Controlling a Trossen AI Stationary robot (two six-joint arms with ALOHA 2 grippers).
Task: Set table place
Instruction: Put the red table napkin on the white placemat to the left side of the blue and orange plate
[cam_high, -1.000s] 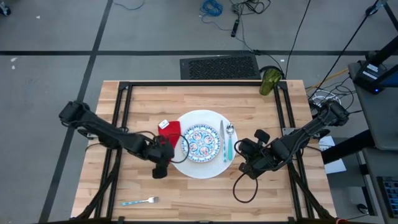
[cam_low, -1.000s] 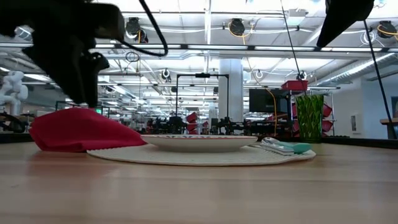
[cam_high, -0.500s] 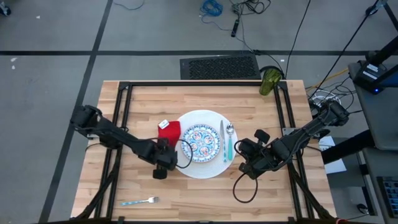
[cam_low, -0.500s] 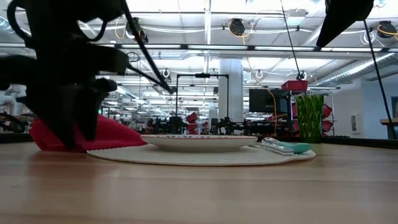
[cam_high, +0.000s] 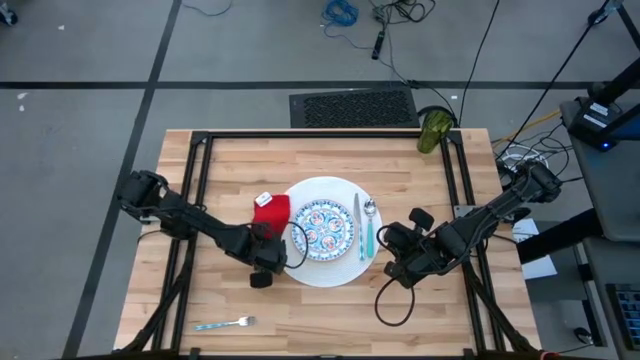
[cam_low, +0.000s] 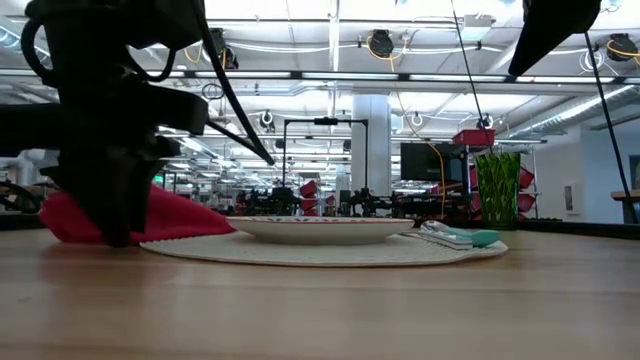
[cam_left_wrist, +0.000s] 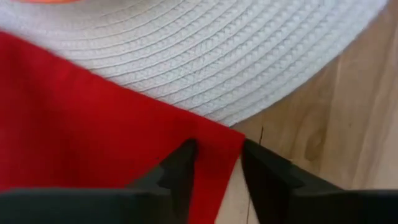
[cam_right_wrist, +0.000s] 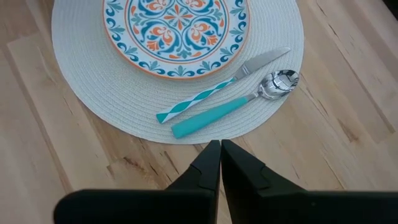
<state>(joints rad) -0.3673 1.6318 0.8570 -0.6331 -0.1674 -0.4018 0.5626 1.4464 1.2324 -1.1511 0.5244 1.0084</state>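
Observation:
A red napkin (cam_high: 270, 210) lies bunched up at the left of a white woven round mat (cam_high: 322, 262); its edge overlaps the mat and its near corner rests on the wood. A blue-patterned plate (cam_high: 323, 229) sits on the mat, with a knife (cam_high: 355, 213) and a teal-handled spoon (cam_high: 368, 228) at its right. My left gripper (cam_left_wrist: 217, 149) is down at the napkin's near corner and points down, its fingers a little apart. My right gripper (cam_right_wrist: 220, 144) hangs shut above the table, right of the mat. A green cup (cam_high: 435, 130) stands far right. A fork (cam_high: 225, 323) lies near left. My left gripper comes from above with its fingertips down at the napkin's near corner (cam_left_wrist: 231, 138). One fingertip (cam_left_wrist: 185, 155) stands on the red cloth. The other (cam_left_wrist: 256, 155) stands just past the cloth's edge, over the wood. The cloth between them lies flat on the table.
Black frame rails (cam_high: 195, 180) run along the table's left, right and far sides. Bare wood (cam_high: 330, 320) stretches along the near edge, right of the fork. A cable loop (cam_high: 395, 305) hangs below the right arm.
My left gripper has come down onto the table at the napkin's near corner and tipped steeper. In the low view its fingers stand closer together than half a second ago. The napkin lies as before.

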